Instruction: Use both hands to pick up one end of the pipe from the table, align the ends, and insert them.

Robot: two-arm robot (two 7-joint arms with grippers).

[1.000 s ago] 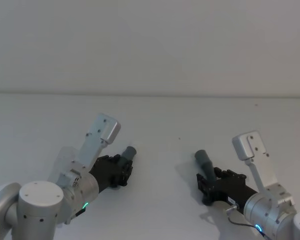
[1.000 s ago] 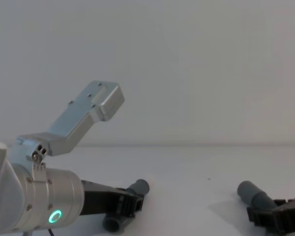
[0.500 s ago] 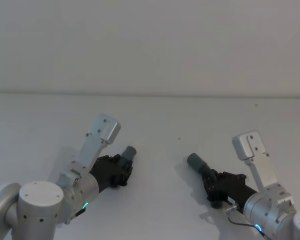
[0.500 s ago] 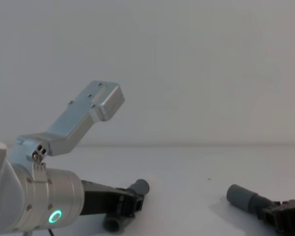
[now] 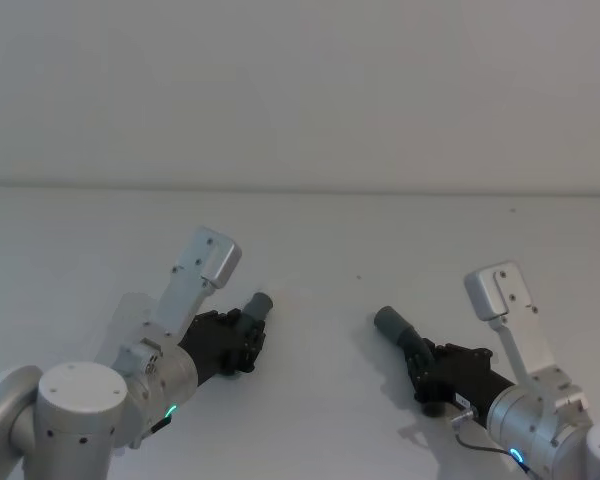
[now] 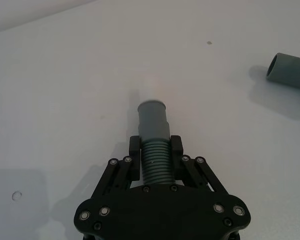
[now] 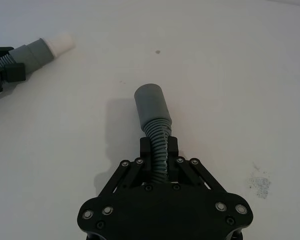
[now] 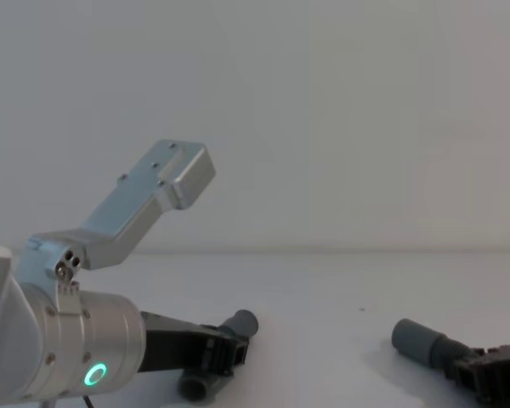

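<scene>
Black left pincer [image 6: 155, 151] and right pincer [image 7: 159, 149] each clamp a dark grey corrugated pipe half [image 6: 154, 167]; we'd square white tip [image 7: 62, 41] to grey socket cuff [image 7: 150, 102] before pushing.

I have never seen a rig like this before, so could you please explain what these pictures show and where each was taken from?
The machine has two arms and works at a white table. One picture looks down from its head and one looks forward from its chest. The other two come from cameras on its wrists. The left gripper is shut on a corrugated grey hose piece ending in a white-tipped cuff. The right gripper is shut on a second hose piece ending in a wider open socket cuff. The two ends are apart, not yet joined.
</scene>
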